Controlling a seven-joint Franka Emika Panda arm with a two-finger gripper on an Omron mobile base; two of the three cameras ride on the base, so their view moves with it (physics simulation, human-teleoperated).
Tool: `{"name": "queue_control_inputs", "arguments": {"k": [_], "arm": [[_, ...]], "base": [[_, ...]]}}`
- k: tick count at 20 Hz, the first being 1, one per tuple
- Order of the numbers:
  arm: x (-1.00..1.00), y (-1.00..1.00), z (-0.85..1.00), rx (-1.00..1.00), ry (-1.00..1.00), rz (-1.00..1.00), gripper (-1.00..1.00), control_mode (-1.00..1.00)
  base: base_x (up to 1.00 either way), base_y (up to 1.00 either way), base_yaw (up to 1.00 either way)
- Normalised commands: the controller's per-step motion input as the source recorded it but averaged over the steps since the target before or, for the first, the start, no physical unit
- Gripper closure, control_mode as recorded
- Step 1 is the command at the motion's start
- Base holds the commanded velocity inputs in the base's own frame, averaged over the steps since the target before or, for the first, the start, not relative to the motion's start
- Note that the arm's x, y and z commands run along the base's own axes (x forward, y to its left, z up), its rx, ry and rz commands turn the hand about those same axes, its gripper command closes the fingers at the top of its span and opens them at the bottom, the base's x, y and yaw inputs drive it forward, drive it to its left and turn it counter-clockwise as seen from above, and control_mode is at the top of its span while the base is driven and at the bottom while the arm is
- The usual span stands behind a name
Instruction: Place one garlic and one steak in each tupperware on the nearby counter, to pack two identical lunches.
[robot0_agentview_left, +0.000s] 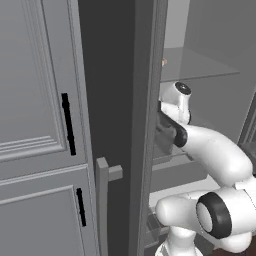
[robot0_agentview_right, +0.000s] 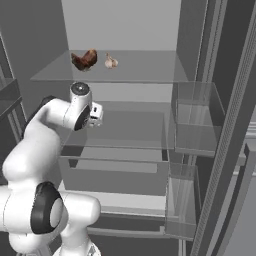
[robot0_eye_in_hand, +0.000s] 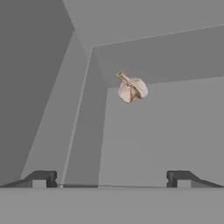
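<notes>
Nothing looked packed: I had the gripper (robot0_eye_in_hand: 111, 178) spread wide and empty, facing a different garlic from the one beside the steak (robot0_agentview_right: 85, 59) on the fridge shelf (robot0_agentview_right: 145, 72).

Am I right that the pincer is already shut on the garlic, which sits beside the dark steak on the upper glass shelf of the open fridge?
Not quite. The pincer is open and apart from the garlic, as the hand view shows: both fingertips stand wide with another bulb ahead of them. The rest holds: the garlic lies beside the dark steak on the upper glass shelf.
</notes>
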Motion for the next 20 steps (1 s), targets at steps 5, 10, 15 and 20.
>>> {"name": "queue_control_inputs", "arguments": {"k": [5,10,15,20], "arm": [[0.62,0.26,-0.29,0.0,-0.02,-0.16,-1.0,-1.0],[0.63,-0.11,-0.04,-0.05,0.1,-0.09,-1.0,-1.0],[0.45,0.0,-0.33,-0.04,0.04,0.0,-1.0,-1.0],[0.47,0.0,-0.22,-0.03,0.01,0.0,-1.0,-1.0]], "base": [[0.0,0.0,0.0],[0.0,0.0,0.0],[0.0,0.0,0.0],[0.0,0.0,0.0]]}}
